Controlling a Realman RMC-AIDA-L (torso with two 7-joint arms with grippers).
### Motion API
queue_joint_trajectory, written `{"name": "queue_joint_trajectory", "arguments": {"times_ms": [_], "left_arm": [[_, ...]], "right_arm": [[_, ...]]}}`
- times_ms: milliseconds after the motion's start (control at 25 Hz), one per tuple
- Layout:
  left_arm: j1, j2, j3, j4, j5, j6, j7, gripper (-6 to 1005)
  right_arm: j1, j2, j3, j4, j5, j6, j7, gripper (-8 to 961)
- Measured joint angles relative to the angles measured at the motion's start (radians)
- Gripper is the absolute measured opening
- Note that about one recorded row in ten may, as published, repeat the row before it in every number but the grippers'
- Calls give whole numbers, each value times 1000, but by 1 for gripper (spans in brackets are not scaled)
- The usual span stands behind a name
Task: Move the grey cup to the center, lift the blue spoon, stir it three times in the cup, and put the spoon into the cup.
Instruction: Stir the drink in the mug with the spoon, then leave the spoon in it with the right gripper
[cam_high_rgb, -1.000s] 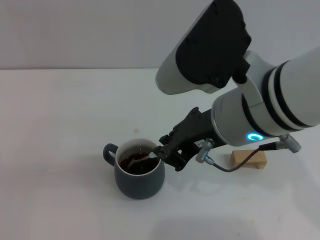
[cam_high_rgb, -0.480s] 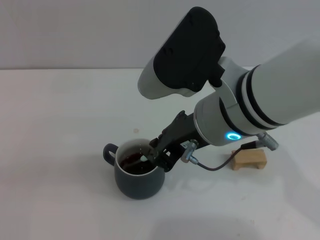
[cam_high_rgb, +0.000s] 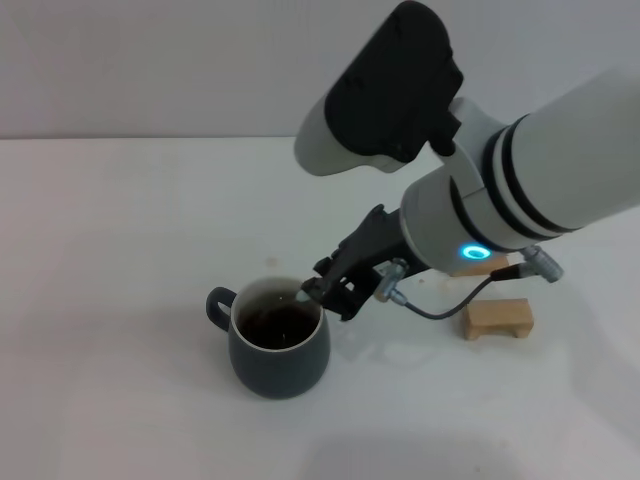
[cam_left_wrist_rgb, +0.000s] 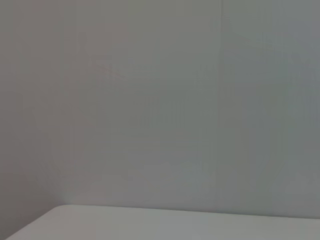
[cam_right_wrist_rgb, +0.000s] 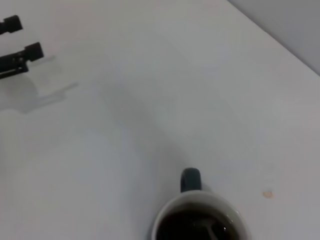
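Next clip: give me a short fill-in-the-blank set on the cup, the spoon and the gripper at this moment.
1. The grey cup holds a dark ____ liquid.
2. The right gripper is over the cup's rim on the side ____ its handle.
3. The blue spoon has its bowl end in the ____.
4. The block on the table is made of ____.

Missing words: brown; opposite; cup; wood

No readable text, labels, brands or numbers on anything in view.

grey cup (cam_right_wrist_rgb: 200, 224) edge-cropped, blue spoon (cam_right_wrist_rgb: 208, 227) mostly submerged
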Motion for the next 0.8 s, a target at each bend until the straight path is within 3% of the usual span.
{"name": "queue_joint_trajectory", "arguments": {"times_ms": [520, 800], "left_arm": [[-7, 0, 2, 4, 0, -1, 0, 859], [-6, -2, 3, 4, 0, 3, 0, 859]], "right_arm": [[-60, 3, -9, 95, -9, 58, 9, 244], [-36, 6, -40, 83, 48, 35, 15, 247]]}}
